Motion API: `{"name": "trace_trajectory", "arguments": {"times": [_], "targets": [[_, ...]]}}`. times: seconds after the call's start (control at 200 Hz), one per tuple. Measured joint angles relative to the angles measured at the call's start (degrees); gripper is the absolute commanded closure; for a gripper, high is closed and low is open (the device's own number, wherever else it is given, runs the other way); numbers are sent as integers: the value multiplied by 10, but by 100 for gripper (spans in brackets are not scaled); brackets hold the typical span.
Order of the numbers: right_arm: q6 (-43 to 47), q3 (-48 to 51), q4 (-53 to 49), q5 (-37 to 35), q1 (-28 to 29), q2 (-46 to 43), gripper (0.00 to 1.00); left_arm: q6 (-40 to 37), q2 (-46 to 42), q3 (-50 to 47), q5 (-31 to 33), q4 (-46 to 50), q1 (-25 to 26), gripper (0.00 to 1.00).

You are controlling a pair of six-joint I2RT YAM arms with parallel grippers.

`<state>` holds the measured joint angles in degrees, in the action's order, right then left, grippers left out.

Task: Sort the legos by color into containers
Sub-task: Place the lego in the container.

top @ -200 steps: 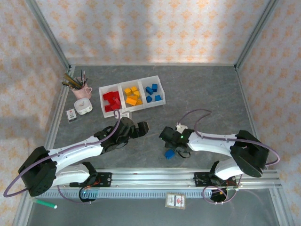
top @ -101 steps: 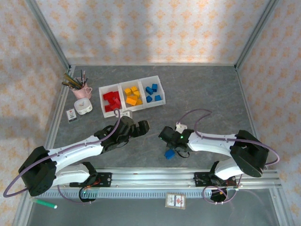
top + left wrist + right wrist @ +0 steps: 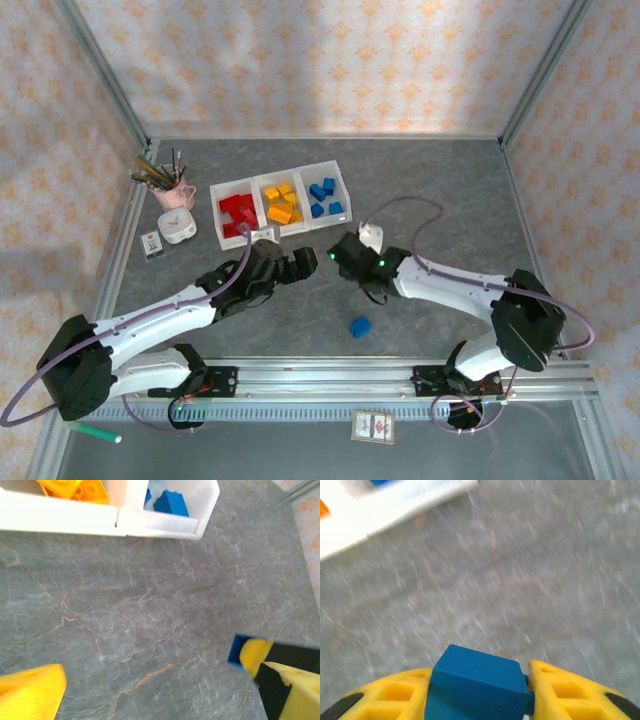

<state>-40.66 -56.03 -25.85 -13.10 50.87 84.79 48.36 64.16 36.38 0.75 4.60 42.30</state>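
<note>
The containers stand in a row at the back left: the red bin (image 3: 237, 216), the yellow-orange bin (image 3: 280, 204) and the blue bin (image 3: 326, 197), each holding several legos of its colour. My right gripper (image 3: 341, 256) (image 3: 479, 674) is shut on a blue lego (image 3: 476, 682), raised above the grey table a little in front of the bins. Another blue lego (image 3: 360, 326) lies loose on the table nearer the front. My left gripper (image 3: 307, 263) (image 3: 160, 690) hovers open and empty just left of the right one. The bins' front wall (image 3: 100, 520) is ahead of it.
A pink cup of pens (image 3: 176, 187), a small white clock (image 3: 178, 228) and a little card (image 3: 152, 245) sit at the left. A metal rail (image 3: 320, 378) runs along the front edge. A green marker (image 3: 96, 432) lies beyond it.
My right gripper closed on a blue lego, lifted it and moved back and left toward the bins, leaving one blue lego on the table. The left gripper rose slightly.
</note>
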Motion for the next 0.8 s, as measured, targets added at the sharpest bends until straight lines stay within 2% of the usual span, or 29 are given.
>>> {"name": "trace_trajectory", "arguments": {"times": [0.325, 0.526, 0.641, 0.721, 0.796], "targets": [[152, -213, 94, 2, -85, 181, 62, -33, -18, 33, 1, 10, -89, 1], [213, -332, 118, 10, -119, 286, 60, -49, -11, 44, 1, 12, -114, 1], [238, -385, 122, 12, -131, 338, 52, -52, -4, 47, 0, 12, -117, 1], [254, -413, 120, 11, -136, 365, 42, -54, -3, 48, -2, 12, -117, 1], [264, -424, 118, 12, -138, 376, 40, -56, -3, 48, -2, 12, -117, 1]]}}
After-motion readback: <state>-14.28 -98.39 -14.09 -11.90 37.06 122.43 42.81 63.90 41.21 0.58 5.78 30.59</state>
